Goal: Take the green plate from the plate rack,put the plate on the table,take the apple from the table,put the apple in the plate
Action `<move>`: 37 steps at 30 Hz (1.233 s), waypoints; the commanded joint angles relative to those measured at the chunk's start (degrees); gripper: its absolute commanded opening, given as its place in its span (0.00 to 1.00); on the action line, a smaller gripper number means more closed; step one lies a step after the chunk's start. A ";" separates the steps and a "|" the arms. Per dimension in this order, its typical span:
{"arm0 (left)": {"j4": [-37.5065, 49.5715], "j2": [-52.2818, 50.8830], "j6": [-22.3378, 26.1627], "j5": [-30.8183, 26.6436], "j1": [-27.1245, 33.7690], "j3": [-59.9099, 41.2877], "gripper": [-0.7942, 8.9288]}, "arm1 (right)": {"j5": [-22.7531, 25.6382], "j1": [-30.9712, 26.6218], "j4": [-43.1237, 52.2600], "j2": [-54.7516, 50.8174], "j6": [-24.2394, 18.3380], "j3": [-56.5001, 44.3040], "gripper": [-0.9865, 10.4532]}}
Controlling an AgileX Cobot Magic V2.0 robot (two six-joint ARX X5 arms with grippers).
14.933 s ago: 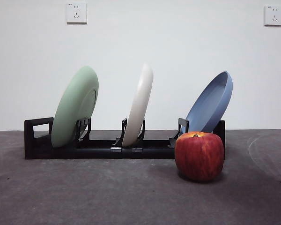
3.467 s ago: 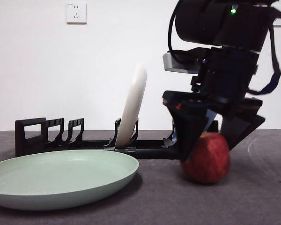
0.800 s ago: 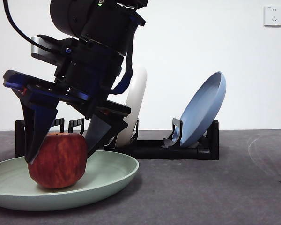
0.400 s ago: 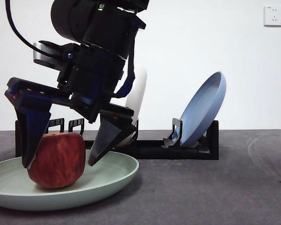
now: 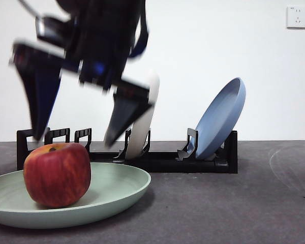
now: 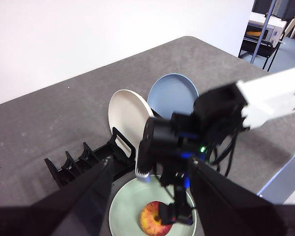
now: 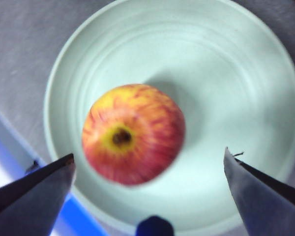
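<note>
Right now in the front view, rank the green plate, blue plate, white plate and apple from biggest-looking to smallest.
1. Green plate, widest, though nearest the camera and cut off at the edge.
2. Blue plate.
3. Apple and white plate: unsure; the plate stands edge-on, partly behind the right gripper, while the apple sits nearer.

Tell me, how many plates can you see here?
3. The green plate lies flat on the table with the apple in it. The cream-white plate and the blue plate stand tilted in the plate rack. None seems hidden.
</note>
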 commanded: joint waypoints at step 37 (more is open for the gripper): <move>0.00 10.34 0.90 8.17 -0.09 0.04 0.34 | -1.09 -0.28 -24.94 -53.96 4.07 6.86 0.46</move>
